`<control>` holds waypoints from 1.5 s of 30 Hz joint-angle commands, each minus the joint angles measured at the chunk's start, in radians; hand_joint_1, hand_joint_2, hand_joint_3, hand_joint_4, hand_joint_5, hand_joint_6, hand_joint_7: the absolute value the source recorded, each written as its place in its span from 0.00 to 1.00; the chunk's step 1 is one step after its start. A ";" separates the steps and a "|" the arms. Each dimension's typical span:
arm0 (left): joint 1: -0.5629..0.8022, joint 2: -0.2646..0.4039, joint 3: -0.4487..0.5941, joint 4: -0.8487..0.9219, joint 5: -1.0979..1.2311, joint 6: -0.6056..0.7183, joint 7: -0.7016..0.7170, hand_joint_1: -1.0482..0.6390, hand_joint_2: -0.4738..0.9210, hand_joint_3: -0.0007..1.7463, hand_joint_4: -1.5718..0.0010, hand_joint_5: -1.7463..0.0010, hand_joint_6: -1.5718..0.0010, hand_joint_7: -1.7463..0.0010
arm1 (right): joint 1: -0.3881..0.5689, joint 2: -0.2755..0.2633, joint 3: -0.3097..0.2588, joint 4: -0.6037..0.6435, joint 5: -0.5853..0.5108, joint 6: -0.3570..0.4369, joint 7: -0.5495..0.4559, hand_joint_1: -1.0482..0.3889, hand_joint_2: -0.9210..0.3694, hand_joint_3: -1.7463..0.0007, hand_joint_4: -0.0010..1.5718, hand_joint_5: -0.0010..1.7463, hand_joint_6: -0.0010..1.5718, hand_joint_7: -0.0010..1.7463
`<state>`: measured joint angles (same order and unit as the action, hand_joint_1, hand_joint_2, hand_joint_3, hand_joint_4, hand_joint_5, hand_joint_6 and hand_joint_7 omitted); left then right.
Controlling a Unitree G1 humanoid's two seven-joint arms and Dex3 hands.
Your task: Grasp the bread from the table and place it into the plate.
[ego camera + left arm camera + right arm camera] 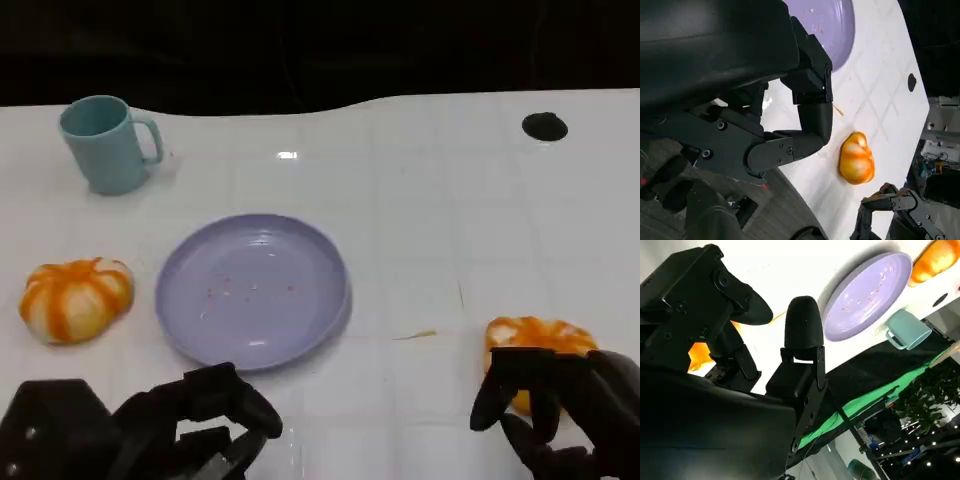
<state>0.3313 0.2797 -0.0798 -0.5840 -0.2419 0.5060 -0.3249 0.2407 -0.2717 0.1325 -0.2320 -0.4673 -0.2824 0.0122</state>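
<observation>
A lilac plate [252, 290] is seen on the white table [450, 220], bare but for a few crumbs. Two orange-and-white breads are laid on the table: one bread [76, 298] just to the left of the plate, the other bread [535, 345] well to the right of the plate, near the front edge. The right hand [560, 405] is placed over the near side of that second bread, its fingers [500, 385] clear of it; the bread is not gripped. The left hand [170, 425] is held in front of the plate, its fingers curled inward with nothing in them. A teal mug [105, 143] is stood behind the plate, to the left.
</observation>
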 commanded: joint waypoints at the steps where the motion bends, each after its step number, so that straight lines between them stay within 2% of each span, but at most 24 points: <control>1: 0.006 0.010 0.006 -0.004 -0.004 -0.006 -0.006 0.43 1.00 0.33 0.57 0.00 0.61 0.17 | 0.001 -0.006 -0.010 -0.002 0.011 -0.001 -0.001 0.73 0.51 0.23 0.57 0.98 0.57 0.72; 10: 0.005 0.011 0.005 -0.004 0.000 -0.006 -0.003 0.42 1.00 0.32 0.57 0.00 0.61 0.18 | 0.004 0.000 -0.013 -0.014 0.018 0.018 0.005 0.74 0.50 0.21 0.55 0.99 0.56 0.71; 14: 0.002 0.012 0.006 -0.002 -0.002 -0.002 -0.005 0.43 1.00 0.32 0.57 0.00 0.61 0.18 | 0.001 0.002 -0.021 -0.033 0.005 0.037 -0.005 0.76 0.51 0.26 0.52 0.99 0.53 0.65; 16: 0.002 0.012 0.006 -0.001 -0.003 -0.002 -0.005 0.42 1.00 0.32 0.57 0.00 0.61 0.18 | -0.001 -0.001 -0.025 -0.043 -0.016 0.046 -0.014 0.73 0.49 0.32 0.51 0.94 0.55 0.59; 18: 0.001 0.011 0.008 0.000 -0.007 0.001 -0.007 0.43 1.00 0.32 0.58 0.00 0.61 0.18 | -0.005 -0.007 -0.030 -0.058 -0.045 0.059 -0.020 0.70 0.50 0.36 0.52 0.86 0.55 0.54; 19: 0.002 0.011 0.009 0.000 -0.009 0.001 -0.008 0.43 1.00 0.32 0.58 0.00 0.61 0.18 | -0.006 -0.010 -0.032 -0.066 -0.062 0.067 -0.021 0.66 0.50 0.38 0.52 0.78 0.56 0.50; 21: 0.002 0.013 0.010 0.000 -0.009 -0.001 -0.010 0.43 1.00 0.32 0.58 0.00 0.61 0.18 | -0.005 -0.016 -0.035 -0.094 -0.115 0.098 -0.017 0.62 0.48 0.43 0.52 0.71 0.56 0.45; 27: 0.002 0.014 0.012 0.001 -0.008 0.003 -0.008 0.42 1.00 0.31 0.58 0.00 0.62 0.18 | -0.001 -0.038 -0.034 -0.170 -0.247 0.176 0.010 0.56 0.41 0.56 0.44 0.60 0.52 0.29; 29: 0.002 0.013 0.013 0.005 -0.009 -0.001 -0.010 0.43 1.00 0.31 0.58 0.00 0.61 0.18 | -0.001 -0.049 -0.034 -0.190 -0.292 0.198 0.024 0.53 0.34 0.64 0.42 0.50 0.51 0.19; 32: 0.000 0.013 0.013 0.008 -0.010 -0.001 -0.011 0.43 1.00 0.31 0.59 0.00 0.61 0.18 | -0.001 -0.066 -0.031 -0.217 -0.353 0.223 0.047 0.49 0.19 0.84 0.37 0.35 0.48 0.07; 34: 0.000 0.015 0.013 0.011 -0.008 -0.006 -0.013 0.43 1.00 0.31 0.59 0.00 0.61 0.18 | 0.001 -0.074 -0.027 -0.233 -0.392 0.241 0.065 0.47 0.14 0.91 0.32 0.29 0.45 0.03; 37: 0.001 0.014 0.013 0.013 -0.007 -0.012 -0.015 0.42 1.00 0.31 0.59 0.00 0.61 0.19 | 0.004 -0.076 -0.022 -0.259 -0.438 0.274 0.104 0.43 0.10 0.95 0.24 0.24 0.39 0.00; 45: -0.005 0.008 0.013 0.019 -0.011 -0.004 -0.011 0.42 1.00 0.30 0.59 0.00 0.61 0.19 | -0.006 -0.071 0.001 -0.284 -0.508 0.357 0.214 0.36 0.06 0.98 0.08 0.18 0.22 0.00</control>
<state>0.3309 0.2798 -0.0762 -0.5717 -0.2437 0.5041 -0.3287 0.2408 -0.3317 0.1316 -0.5065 -0.9587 0.0496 0.1918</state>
